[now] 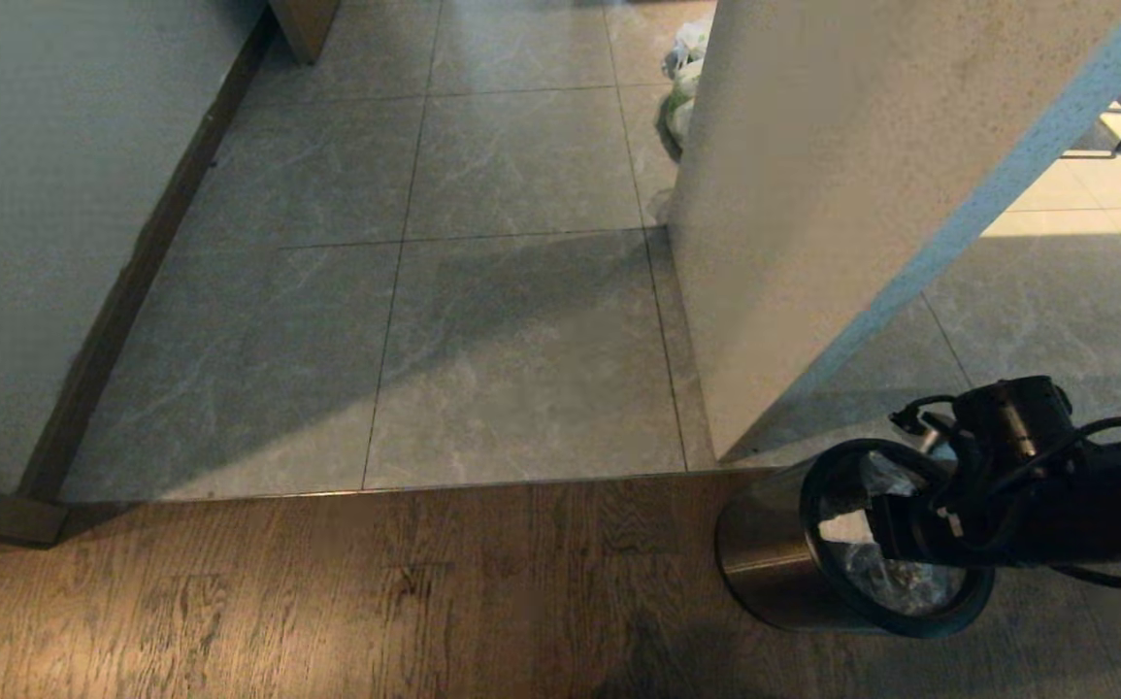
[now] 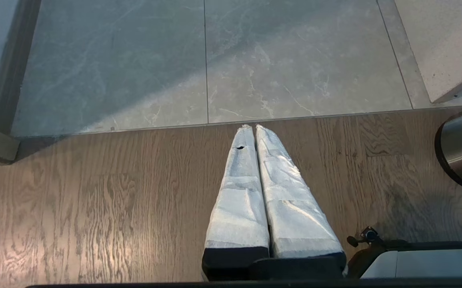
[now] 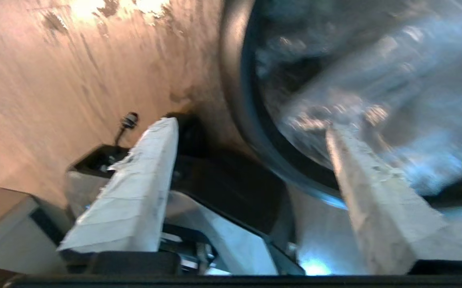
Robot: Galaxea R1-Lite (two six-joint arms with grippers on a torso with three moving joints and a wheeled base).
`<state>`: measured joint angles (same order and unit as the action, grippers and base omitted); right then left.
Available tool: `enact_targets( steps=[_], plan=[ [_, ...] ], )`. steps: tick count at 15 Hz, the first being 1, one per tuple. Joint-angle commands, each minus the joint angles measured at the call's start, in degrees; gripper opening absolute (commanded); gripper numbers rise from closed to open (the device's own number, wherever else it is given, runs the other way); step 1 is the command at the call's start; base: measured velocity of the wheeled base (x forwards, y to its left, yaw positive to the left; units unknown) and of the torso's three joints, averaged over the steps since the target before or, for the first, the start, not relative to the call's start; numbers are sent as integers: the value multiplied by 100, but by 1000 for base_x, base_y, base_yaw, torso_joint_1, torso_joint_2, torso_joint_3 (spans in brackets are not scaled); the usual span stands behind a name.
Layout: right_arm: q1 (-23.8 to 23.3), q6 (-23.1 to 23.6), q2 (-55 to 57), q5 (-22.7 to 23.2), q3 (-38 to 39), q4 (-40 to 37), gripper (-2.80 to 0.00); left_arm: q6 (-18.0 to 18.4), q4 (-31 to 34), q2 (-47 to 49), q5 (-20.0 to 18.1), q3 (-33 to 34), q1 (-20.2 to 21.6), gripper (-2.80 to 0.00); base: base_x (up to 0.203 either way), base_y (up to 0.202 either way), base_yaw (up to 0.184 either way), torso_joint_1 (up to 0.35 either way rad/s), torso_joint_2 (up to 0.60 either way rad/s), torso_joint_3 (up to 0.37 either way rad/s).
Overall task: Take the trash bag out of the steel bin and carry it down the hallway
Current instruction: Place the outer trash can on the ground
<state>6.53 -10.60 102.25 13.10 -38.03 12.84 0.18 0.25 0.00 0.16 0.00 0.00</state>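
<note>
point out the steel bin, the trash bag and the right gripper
steel bin (image 1: 759, 553), head view, brushed side wall
trash bag (image 1: 895, 582), head view, crinkled plastic inside the rim
right gripper (image 3: 251, 124), right wrist view, between its fingertips

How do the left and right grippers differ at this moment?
The left gripper is shut, fingers pressed together; the right gripper stands open. The left hangs over wooden floor, away from the steel bin; the right is at the bin's mouth, above the trash bag. Both have white-wrapped fingers.
</note>
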Motion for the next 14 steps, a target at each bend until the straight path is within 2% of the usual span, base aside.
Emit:
enact_targets(
  steps=[1, 7, 14],
  plan=[
    [143, -232, 197, 28, -159, 16, 0, -1, 2, 0, 2, 0, 0, -280, 0, 0, 0, 0, 0, 0],
    [302, -331, 696, 8, -481, 93, 0, -1, 2, 0, 2, 0, 0, -280, 0, 0, 0, 0, 0, 0],
    [305, -349, 1303, -131, -533, 856, 0, -1, 2, 0, 2, 0, 0, -280, 0, 0, 0, 0, 0, 0]
  ],
)
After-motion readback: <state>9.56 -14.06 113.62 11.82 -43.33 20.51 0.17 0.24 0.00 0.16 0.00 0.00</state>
